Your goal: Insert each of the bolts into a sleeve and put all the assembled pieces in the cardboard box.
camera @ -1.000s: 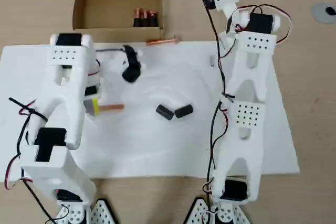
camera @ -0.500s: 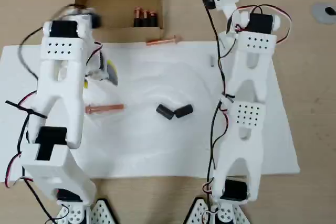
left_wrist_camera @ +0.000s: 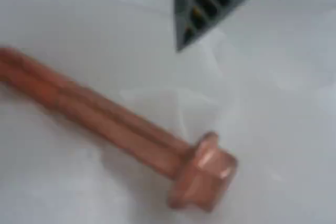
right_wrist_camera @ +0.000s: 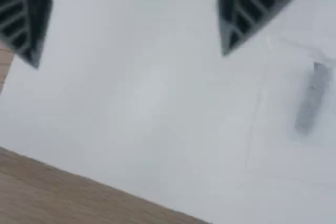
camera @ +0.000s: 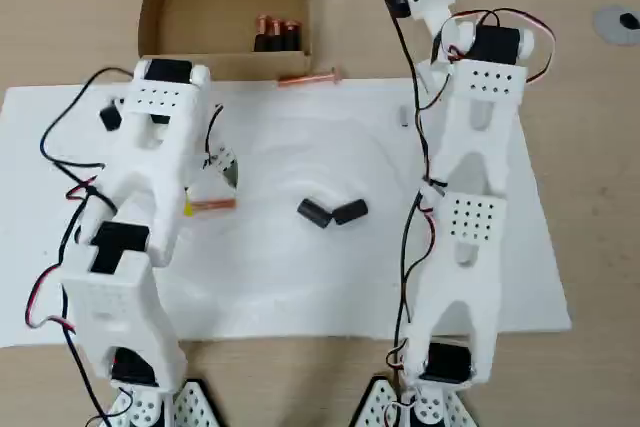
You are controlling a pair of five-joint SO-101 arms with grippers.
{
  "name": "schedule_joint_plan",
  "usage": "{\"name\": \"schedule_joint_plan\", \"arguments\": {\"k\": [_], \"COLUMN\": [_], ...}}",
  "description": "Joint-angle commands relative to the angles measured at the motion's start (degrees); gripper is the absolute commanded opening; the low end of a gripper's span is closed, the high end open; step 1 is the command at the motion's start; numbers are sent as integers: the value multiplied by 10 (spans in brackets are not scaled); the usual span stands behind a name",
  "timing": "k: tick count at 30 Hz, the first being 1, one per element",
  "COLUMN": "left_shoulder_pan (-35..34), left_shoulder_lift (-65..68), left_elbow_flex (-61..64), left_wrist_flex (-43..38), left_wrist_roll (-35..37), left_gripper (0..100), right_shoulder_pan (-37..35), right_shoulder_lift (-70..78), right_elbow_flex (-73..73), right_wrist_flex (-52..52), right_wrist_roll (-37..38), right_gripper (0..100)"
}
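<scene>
Now, line up on the copper bolt (left_wrist_camera: 121,129).
It lies loose on the white sheet (camera: 300,277), just under your left gripper (camera: 226,173), which is open and empty; straddle the shank squarely before closing.

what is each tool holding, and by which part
Nothing. The left tool sits over a loose bolt on the mat; the right tool is open and empty.

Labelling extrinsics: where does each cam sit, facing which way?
High view: fixed overhead, facing down on white mat, cardboard box, both arms.
Left wrist view: on left wrist, close over a copper bolt; part of left tool shows.
Right wrist view: on right wrist, facing mat edge and table; open right tool shows.
Shared: that bolt, also in high view beside left arm.
</scene>
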Motion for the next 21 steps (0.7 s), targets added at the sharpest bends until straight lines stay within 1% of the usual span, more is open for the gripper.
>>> {"name": "schedule_joint_plan", "arguments": {"k": [1, 6, 12, 14, 17, 21], "left_shoulder_pan": [4, -32, -87, -93, -92, -72], "left_shoulder_lift": [-2, -2, -3, 0, 0, 0], "left_elbow_flex": [-15, -10, 40, 47, 47, 41], "left_wrist_flex": [0, 4, 6, 6, 6, 6], "left_wrist_roll": [84, 173, 311, 327, 327, 325], "left_gripper": [285, 283, 283, 283, 283, 283], "right_shoulder_pan": [-2, -2, -2, -3, -3, -4], "right_shoulder_lift": [-51, -51, -51, -51, -51, -51], "right_elbow_flex": [-31, -31, -31, -31, -31, -31], "right_wrist_flex": [8, 8, 7, 7, 7, 7], "right_wrist_roll": [2, 3, 3, 3, 3, 3], "right_gripper": [260, 260, 260, 260, 260, 260]}}
